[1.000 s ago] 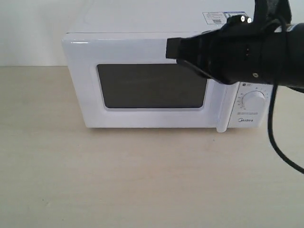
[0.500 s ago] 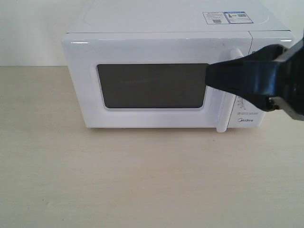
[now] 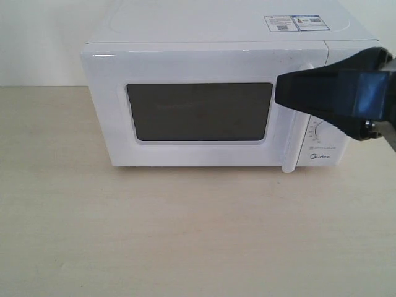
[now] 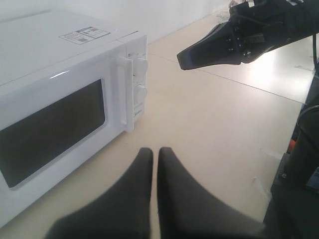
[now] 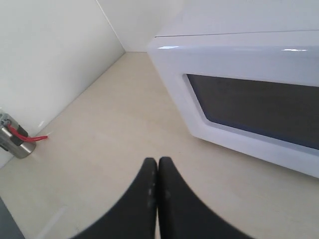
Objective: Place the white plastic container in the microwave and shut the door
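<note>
Right end effector (image 5: 157, 162): fingers pressed together, gripping nothing, hanging clear of the microwave (image 3: 210, 62) off its dial side. Left end effector (image 4: 151, 151): fingers together, empty, above the bench (image 3: 185, 235). Microwave stands on the bench, door (image 3: 198, 111) shut flush. White plastic container not discernible behind the dark window.

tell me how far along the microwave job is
Done, apparently: the door of the microwave sits shut, flush with the front. The white plastic container is in no view, and the dark window hides whether it is inside. In hand: nothing; the left gripper and right gripper are both shut and empty, off the microwave. Left: likely only confirming the container is inside.
</note>
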{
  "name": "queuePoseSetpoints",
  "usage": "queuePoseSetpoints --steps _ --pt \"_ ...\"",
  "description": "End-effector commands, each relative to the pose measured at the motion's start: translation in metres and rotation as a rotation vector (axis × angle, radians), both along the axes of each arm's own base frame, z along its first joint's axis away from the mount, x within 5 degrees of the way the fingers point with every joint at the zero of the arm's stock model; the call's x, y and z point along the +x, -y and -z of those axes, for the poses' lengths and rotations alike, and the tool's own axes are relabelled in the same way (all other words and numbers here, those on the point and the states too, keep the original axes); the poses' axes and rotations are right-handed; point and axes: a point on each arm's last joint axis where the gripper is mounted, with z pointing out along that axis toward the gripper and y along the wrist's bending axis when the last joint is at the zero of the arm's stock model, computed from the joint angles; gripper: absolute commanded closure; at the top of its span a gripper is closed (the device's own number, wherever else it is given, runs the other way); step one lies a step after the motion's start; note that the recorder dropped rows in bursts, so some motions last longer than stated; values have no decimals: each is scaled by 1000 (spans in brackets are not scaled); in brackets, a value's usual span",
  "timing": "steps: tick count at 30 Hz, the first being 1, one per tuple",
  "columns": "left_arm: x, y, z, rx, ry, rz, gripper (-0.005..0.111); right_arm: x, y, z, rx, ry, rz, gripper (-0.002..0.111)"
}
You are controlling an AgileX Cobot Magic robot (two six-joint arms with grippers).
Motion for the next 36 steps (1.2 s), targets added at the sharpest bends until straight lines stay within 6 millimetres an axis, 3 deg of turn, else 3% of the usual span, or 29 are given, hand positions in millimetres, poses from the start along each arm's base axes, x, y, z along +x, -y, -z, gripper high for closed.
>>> queuePoseSetpoints --steps 1,7,14,23,31,36 --pt "-1 0 0 -16 -14 6 102 -1 1 -1 -4 13 1 108" --pt "-1 0 0 -16 -14 6 102 1 3 3 -81 69 -7 108" --pt "-1 0 0 -16 -14 6 102 -6 38 24 -61 5 170 108" --pt "-1 0 0 -16 -14 6 102 -40 78 66 -35 73 424 108" --pt "-1 0 0 -16 -14 6 102 -70 89 86 25 238 509 108" --pt "-1 0 0 -16 -14 6 102 -77 94 91 39 335 552 108"
